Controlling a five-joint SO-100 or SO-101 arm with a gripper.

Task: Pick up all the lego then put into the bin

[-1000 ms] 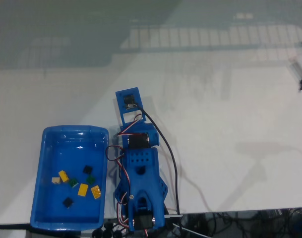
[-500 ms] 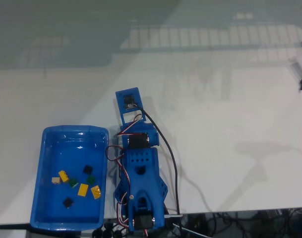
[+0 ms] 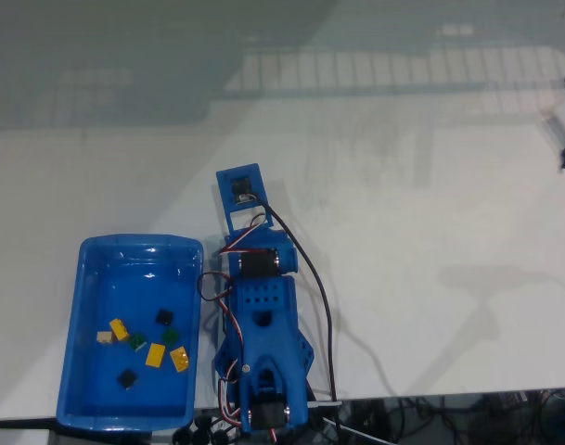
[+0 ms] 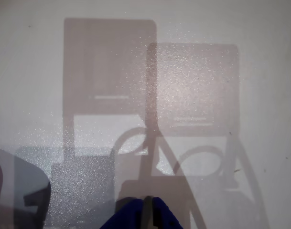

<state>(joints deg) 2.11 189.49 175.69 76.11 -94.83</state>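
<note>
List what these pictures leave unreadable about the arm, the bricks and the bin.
- Fingers: the wrist view's bottom edge cuts them to dark blue tips; the arm's body covers them in the fixed view, so open or shut is unclear.
- Lego in the bin: too small in the fixed view for shape or studs; only colours read.
- Arm base: cut by the fixed view's bottom edge.
- Table: only shadows in the wrist view.

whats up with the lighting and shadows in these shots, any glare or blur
Fixed view: soft and hazy, a grey reflection banding the far table, glossy highlights on the bin rim, lego small but distinguishable by colour. Wrist view: doubled overlapping shadows of the arm on the speckled tabletop, suggesting more than one light; the claw tip at the bottom edge is dark and blurred.
</note>
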